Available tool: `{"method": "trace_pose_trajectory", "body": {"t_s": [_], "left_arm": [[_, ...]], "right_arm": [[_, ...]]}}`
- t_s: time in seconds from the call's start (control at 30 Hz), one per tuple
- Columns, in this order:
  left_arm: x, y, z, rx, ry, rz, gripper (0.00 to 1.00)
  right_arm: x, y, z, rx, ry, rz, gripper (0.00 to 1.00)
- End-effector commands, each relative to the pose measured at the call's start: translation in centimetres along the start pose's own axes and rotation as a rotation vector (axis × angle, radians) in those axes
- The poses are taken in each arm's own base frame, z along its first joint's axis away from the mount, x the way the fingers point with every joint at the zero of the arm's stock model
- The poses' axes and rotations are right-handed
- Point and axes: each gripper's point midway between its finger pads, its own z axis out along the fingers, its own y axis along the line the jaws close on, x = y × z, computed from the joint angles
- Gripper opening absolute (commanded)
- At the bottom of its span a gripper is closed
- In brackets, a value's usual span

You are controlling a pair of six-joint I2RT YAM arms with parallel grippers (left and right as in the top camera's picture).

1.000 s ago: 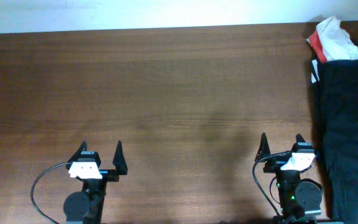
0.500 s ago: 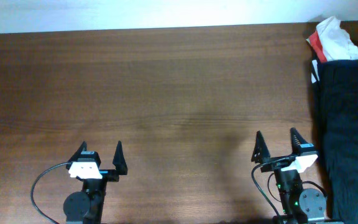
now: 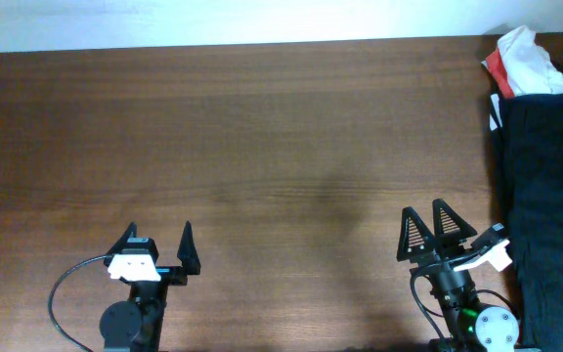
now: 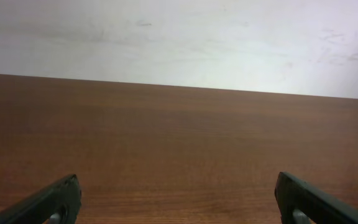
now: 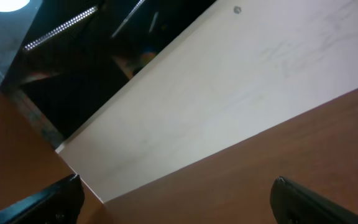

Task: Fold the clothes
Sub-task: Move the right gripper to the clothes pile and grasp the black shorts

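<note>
A pile of clothes lies at the table's right edge in the overhead view: a large black garment (image 3: 550,186) with a white and red garment (image 3: 524,61) at its far end. My left gripper (image 3: 157,239) is open and empty near the front edge, left of centre; its fingertips frame bare table in the left wrist view (image 4: 179,196). My right gripper (image 3: 430,223) is open and empty near the front edge, just left of the black garment, and rolled to one side. The right wrist view (image 5: 176,196) shows tilted table and wall, no clothes.
The brown wooden table (image 3: 262,137) spans the view, with a white wall (image 4: 179,37) beyond its far edge. A cable (image 3: 62,284) loops beside the left arm's base.
My right gripper has rolled and turned toward the left, its fingers now close together in the overhead view. The left arm and the clothes have not moved.
</note>
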Motion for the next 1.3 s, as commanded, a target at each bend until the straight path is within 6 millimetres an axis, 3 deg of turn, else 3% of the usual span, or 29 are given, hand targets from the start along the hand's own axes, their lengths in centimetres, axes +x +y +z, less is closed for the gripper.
{"method": "trace_pose_trajectory", "body": {"t_s": [0.0,0.1,0.33,0.43,0.67,0.83,0.97,1.1,1.17,1.27], "left_arm": [[0.2,0.1,0.0,-0.006,0.006,0.006,0.99],[0.2,0.1,0.0,-0.006,0.006,0.006,0.99],[0.2,0.1,0.0,-0.006,0.006,0.006,0.99],[0.2,0.1,0.0,-0.006,0.006,0.006,0.99],[0.2,0.1,0.0,-0.006,0.006,0.006,0.99],[0.2,0.1,0.0,-0.006,0.006,0.006,0.99],[0.2,0.1,0.0,-0.006,0.006,0.006,0.99],[0.2,0.1,0.0,-0.006,0.006,0.006,0.99],[0.2,0.1,0.0,-0.006,0.006,0.006,0.99],[0.2,0.1,0.0,-0.006,0.006,0.006,0.99]], "right_arm": [[-1.1,0.6,-0.1,-0.021,-0.052,-0.002,0.99],[-4.0,2.5,-0.5,-0.082,-0.176,-0.086,0.99],[-9.1,3.4,-1.1,0.041,-0.337,-0.346,0.99],[-11.7,2.5,-1.1,0.188,-0.386,-0.45,0.99],[-16.7,-1.9,2.1,0.667,-0.247,-0.662,0.99],[-19.1,-5.9,7.0,0.929,-0.014,-0.755,0.99],[-21.9,-12.0,10.6,1.132,0.203,-0.754,0.99],[-19.5,-16.3,13.2,1.067,0.537,-0.733,0.99],[-18.0,-18.3,13.1,1.067,0.688,-0.67,0.99],[-16.9,-19.2,12.8,1.09,0.824,-0.623,0.99]]}}
